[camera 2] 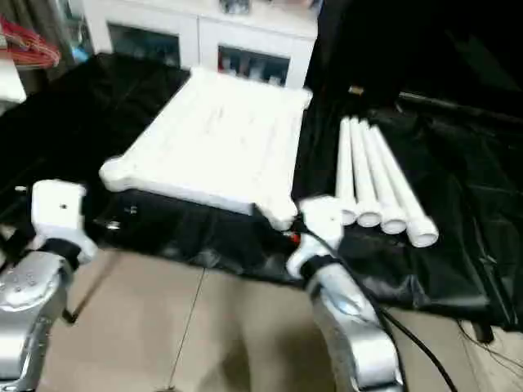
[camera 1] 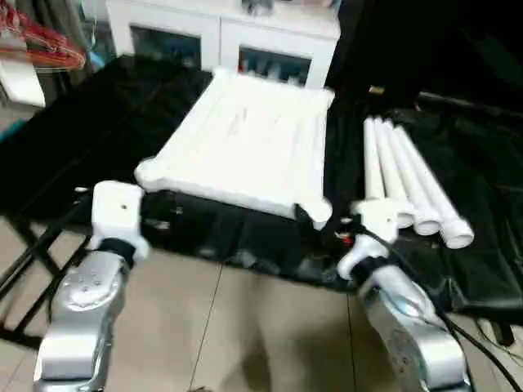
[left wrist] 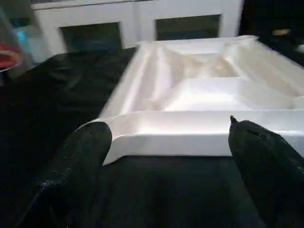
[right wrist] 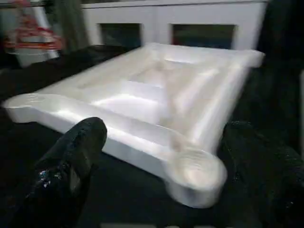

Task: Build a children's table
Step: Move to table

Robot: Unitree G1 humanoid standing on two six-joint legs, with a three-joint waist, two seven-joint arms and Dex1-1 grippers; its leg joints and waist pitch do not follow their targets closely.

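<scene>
A: Where's the white panel (camera 1: 245, 139)?
B: Flat on the black-draped tabletop (camera 1: 98, 122), underside up. Ribs showing, and a round socket at each corner. Far edge sits near the white cabinet (camera 1: 221, 33).

A: Legs?
B: Four legs (camera 1: 404, 175), side by side and touching, on the same cloth. They're to the right of the panel with a strip of black between. Flared ends point toward the robot, near the tabletop's front edge.

A: Left tool (left wrist: 168, 130)?
B: Wide, with nothing between the black fingers (left wrist: 80, 161). It faces the panel's near edge, toward the left corner. No contact that I can see.

A: Right tool (right wrist: 164, 130)?
B: Also wide and also empty. It's aimed at the near right corner socket (right wrist: 197, 173), which lies between the two fingers in the wrist view but beyond the tips. It's hard to say whether it touches, though it looks apart.

A: Arms?
B: Both silver forearms reach in from the front: left forearm (camera 1: 82, 318) by the near left corner, right forearm (camera 1: 409, 327) by the near right corner, between panel and legs. A black cable runs along the right one.

A: Below them?
B: Tiled floor (camera 1: 245, 327), in front of the tabletop.
</scene>
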